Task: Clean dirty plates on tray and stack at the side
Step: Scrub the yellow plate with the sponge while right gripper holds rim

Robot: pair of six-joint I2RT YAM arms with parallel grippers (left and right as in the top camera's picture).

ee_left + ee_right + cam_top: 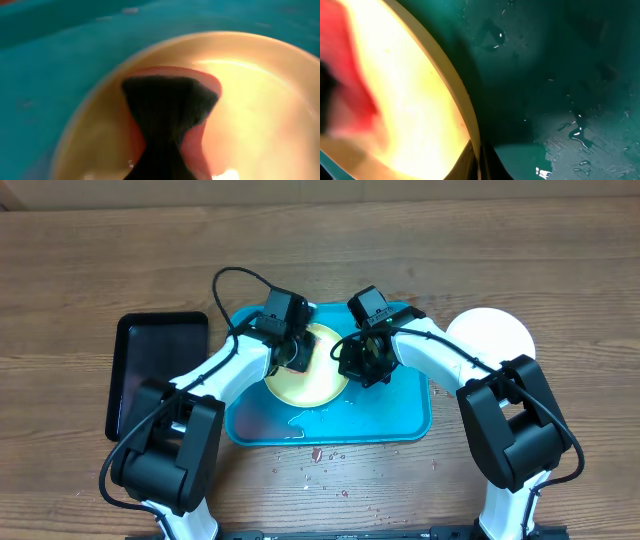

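A yellow-green-rimmed plate (318,383) lies on the turquoise tray (385,412). My left gripper (292,358) is shut on a dark scrubbing pad (170,102), which presses onto the plate (260,100) with its red sponge layer. From the right, my right gripper (352,360) is shut on the plate's rim. In the right wrist view the rim (462,107) runs down between the two dark fingers, where the right gripper (479,162) pinches it. The pad's red layer also shows on the plate's far side (350,75). A pale plate (490,335) sits on the table right of the tray.
A black tray (160,370) lies left of the turquoise one. Water beads wet the tray floor (575,132). Red specks (320,460) dot the wooden table in front of the tray.
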